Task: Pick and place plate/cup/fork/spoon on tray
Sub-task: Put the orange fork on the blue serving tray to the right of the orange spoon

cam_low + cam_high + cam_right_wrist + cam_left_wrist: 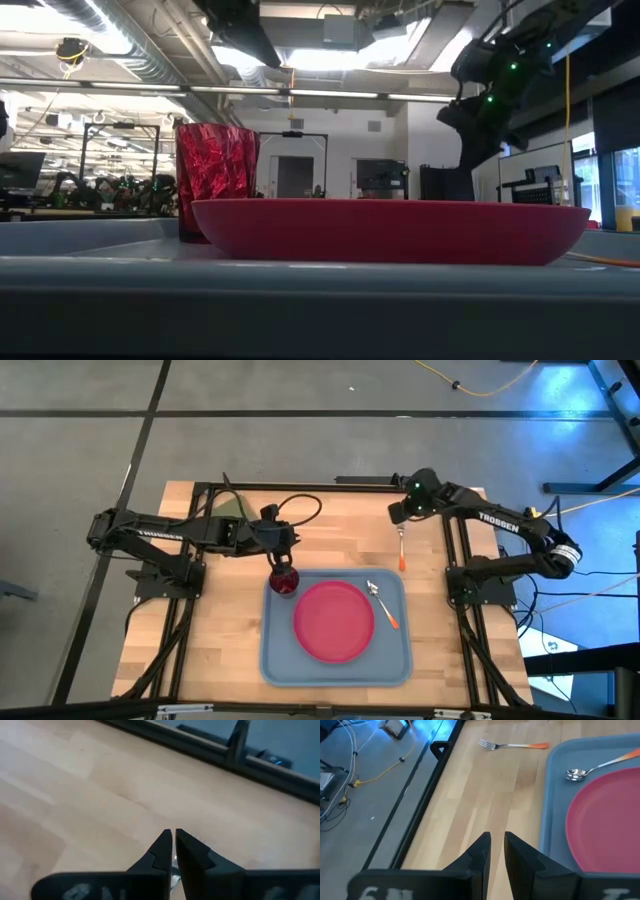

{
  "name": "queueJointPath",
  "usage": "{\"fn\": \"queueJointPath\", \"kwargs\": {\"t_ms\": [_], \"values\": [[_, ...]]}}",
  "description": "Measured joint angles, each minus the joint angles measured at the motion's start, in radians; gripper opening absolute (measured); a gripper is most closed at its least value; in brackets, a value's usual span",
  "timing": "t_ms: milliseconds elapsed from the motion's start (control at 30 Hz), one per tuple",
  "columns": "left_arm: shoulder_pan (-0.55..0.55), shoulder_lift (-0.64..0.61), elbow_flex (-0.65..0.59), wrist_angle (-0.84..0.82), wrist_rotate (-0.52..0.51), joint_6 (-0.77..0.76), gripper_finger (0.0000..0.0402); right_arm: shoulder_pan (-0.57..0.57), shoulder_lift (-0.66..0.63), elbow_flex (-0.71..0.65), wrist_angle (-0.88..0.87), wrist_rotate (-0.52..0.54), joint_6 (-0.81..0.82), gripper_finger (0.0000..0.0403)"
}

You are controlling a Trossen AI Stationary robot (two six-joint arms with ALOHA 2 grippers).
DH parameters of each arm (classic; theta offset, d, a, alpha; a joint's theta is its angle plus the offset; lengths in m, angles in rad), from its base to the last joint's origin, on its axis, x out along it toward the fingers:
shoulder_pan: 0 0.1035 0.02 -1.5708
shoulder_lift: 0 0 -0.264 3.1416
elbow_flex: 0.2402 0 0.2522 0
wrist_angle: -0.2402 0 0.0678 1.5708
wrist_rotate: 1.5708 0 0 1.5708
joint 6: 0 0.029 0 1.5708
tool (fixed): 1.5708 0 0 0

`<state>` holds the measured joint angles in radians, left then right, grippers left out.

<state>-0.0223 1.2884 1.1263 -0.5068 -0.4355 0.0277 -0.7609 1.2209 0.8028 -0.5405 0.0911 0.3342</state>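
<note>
The dark red cup (285, 583) stands upright on the light blue tray (275, 660) in its far left corner; it also shows in the low view (215, 180). The pink-red plate (333, 620) lies in the tray's middle. The spoon (383, 605) lies on the tray to the right of the plate. The fork (400, 548) lies on the wooden table beyond the tray's far right corner. My left gripper (284, 563) hovers just above the cup, empty, its fingers (482, 847) nearly together. My right gripper (399, 515) is shut and empty above the fork's tine end.
A dark green pad (228, 508) lies at the table's far left, beside the left arm. Black frame rails (300, 487) run along the table's far and side edges. Bare wood shows to the left of the tray and between the tray and the far edge.
</note>
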Motion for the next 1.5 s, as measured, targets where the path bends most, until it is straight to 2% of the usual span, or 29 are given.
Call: {"fn": "queueJointPath", "kwargs": {"t_ms": [267, 733, 967, 1133, 1500], "values": [[0.000, 0.003, 0.000, -0.001, -0.001, 0.000, 0.0047, -0.011, 0.000, -0.008, -0.025, -0.033, 0.058, 0.0028], [0.000, 0.004, 0.000, -0.001, -0.001, 0.007, 0.0047, 0.056, 0.000, -0.162, -0.017, -0.039, 0.230, 0.0028], [0.000, 0.004, 0.000, -0.001, -0.001, 0.008, 0.0047, 0.055, 0.000, -0.180, 0.044, -0.042, 0.235, 0.0028], [0.000, 0.004, -0.001, -0.001, -0.001, 0.008, 0.0047, 0.055, 0.000, -0.180, 0.072, -0.085, 0.237, 0.0028], [0.000, 0.004, -0.001, 0.000, -0.001, 0.008, 0.0047, 0.069, 0.000, -0.179, 0.112, -0.065, 0.185, 0.0028]]}}
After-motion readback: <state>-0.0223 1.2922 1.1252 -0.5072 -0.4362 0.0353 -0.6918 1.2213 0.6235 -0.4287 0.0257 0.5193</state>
